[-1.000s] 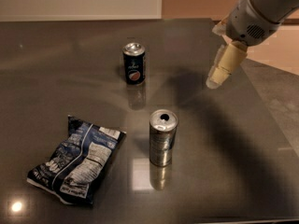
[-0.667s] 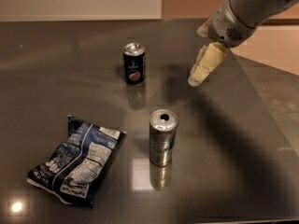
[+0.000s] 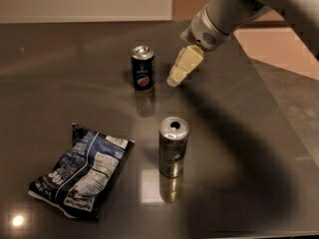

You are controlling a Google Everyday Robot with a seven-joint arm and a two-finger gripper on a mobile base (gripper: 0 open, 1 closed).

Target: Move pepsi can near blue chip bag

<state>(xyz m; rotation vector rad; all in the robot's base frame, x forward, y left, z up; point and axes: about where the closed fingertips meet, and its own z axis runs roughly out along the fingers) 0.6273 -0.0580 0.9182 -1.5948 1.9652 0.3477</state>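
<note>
The pepsi can (image 3: 142,67) stands upright on the dark table, toward the back centre. It is dark navy with a silver top and a round logo. The blue chip bag (image 3: 82,169) lies crumpled at the front left, well apart from the can. My gripper (image 3: 175,78) hangs from the arm that comes in from the upper right. Its cream fingers (image 3: 185,63) point down and left, just right of the pepsi can, a small gap away. It holds nothing.
A taller silver can (image 3: 173,147) with an open top stands in the middle front, between the bag and the arm's side. The dark table (image 3: 60,73) ends at the right, where a lighter floor (image 3: 294,83) shows.
My gripper has moved left across the table, from far right of the pepsi can to just beside it. The cans and the bag have not moved.
</note>
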